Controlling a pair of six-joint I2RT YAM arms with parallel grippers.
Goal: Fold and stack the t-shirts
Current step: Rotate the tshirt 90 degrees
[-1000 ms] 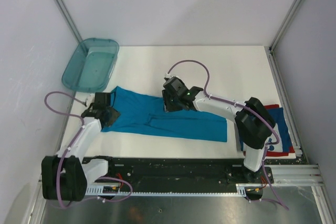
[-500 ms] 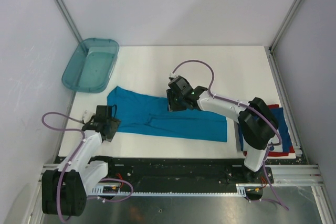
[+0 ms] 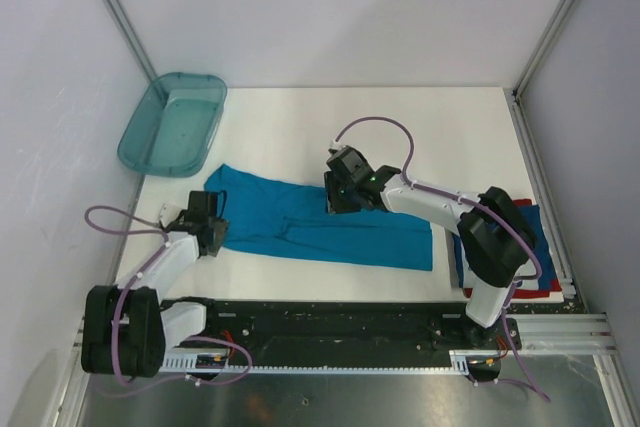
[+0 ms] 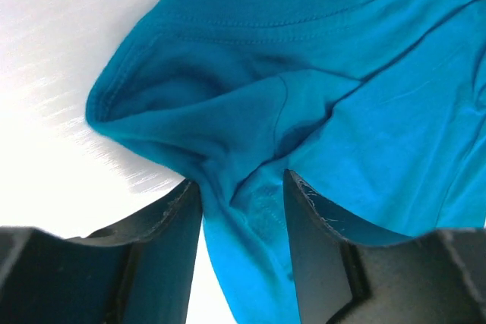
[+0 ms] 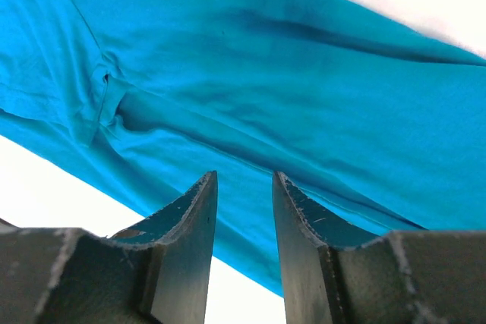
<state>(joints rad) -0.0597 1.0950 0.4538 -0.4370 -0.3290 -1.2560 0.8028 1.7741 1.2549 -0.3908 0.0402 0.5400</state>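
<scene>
Lowered, left jaws spread astride teal shirt [image 3: 300, 227] sleeve; right jaws spread; dark shirt [image 3: 540, 247] half-hidden by right arm [image 3: 490, 237].

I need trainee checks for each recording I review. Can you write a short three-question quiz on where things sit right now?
1. True or false: the teal-blue t-shirt lies unstacked, apart from the folded dark blue shirt.
2. In the top view, the bin sits: A) far left; B) near right; C) centre.
3. Which arm's gripper is at the t-shirt's left end?

Key: 1 true; 2 A; 3 the left gripper, with bunched cloth between its fingers.
</scene>
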